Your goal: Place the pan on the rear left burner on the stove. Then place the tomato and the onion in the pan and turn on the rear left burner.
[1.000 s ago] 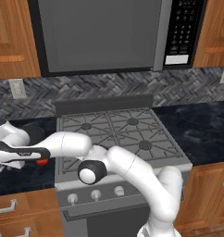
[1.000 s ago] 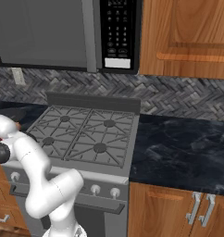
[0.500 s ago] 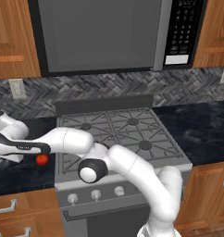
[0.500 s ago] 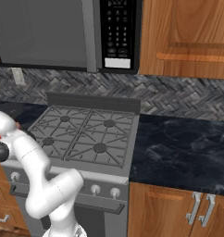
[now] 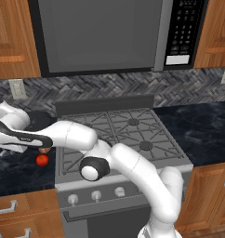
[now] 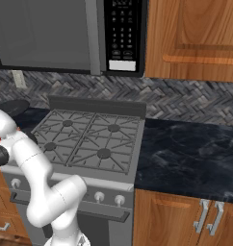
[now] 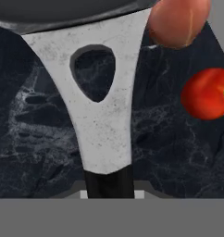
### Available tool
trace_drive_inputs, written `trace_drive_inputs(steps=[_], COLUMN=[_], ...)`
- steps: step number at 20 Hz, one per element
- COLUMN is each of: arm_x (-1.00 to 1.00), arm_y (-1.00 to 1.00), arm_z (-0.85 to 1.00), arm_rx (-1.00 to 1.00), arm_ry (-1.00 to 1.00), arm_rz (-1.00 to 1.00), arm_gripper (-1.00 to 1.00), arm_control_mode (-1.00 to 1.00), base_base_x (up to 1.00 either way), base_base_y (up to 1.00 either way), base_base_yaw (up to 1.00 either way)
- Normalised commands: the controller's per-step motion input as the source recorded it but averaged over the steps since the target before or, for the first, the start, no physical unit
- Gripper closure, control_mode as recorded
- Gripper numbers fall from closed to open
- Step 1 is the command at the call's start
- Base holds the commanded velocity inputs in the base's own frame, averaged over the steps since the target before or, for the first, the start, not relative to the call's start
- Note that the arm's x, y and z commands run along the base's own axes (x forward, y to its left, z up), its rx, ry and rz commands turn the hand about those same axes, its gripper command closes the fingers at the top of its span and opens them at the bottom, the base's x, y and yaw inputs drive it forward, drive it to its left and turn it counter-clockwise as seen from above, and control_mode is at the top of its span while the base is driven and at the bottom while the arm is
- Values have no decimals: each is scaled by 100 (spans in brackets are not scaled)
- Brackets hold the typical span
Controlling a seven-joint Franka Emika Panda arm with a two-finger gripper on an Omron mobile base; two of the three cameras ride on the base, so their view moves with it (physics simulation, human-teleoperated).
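Note:
In the hand view my gripper is shut on the dark end of the pan's handle, and the silvery handle piece with its hole runs up to the black pan. To the right of the handle lie the pale onion, close to the pan's rim, and the red tomato. From the left base view the tomato sits on the dark counter left of the stove, with the onion half under my arm. The pan shows left of the stove. The rear left burner is bare.
A microwave hangs low over the stove. Silver knobs line the stove's front. Black marble counter stretches to the right of the stove, with wooden cabinets above it. My arm crosses the stove's front left corner.
My hand has risen a little at the left of the stove, still on the handle. The tomato and part of the onion have come out from under the arm.

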Motion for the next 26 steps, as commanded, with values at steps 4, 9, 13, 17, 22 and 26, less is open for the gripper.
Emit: trace_drive_inputs(steps=[4,9,13,17,22,26], arm_x=[0,-7,-22,-28,-37,-36], arm_y=[-54,-66,-73,-73,-76,-81], arm_z=[25,18,17,14,1,0], arm_rx=[-2,0,0,0,2,11], arm_ry=[0,-1,-5,-8,-8,-6], arm_rz=[-1,0,0,0,0,0], arm_gripper=[100,100,100,100,100,100], arm_control_mode=[-100,-100,-100,-100,-100,-100], base_base_x=[0,0,0,0,0,0], base_base_y=[0,0,0,0,0,0], base_base_yaw=[0,0,0,0,0,0])
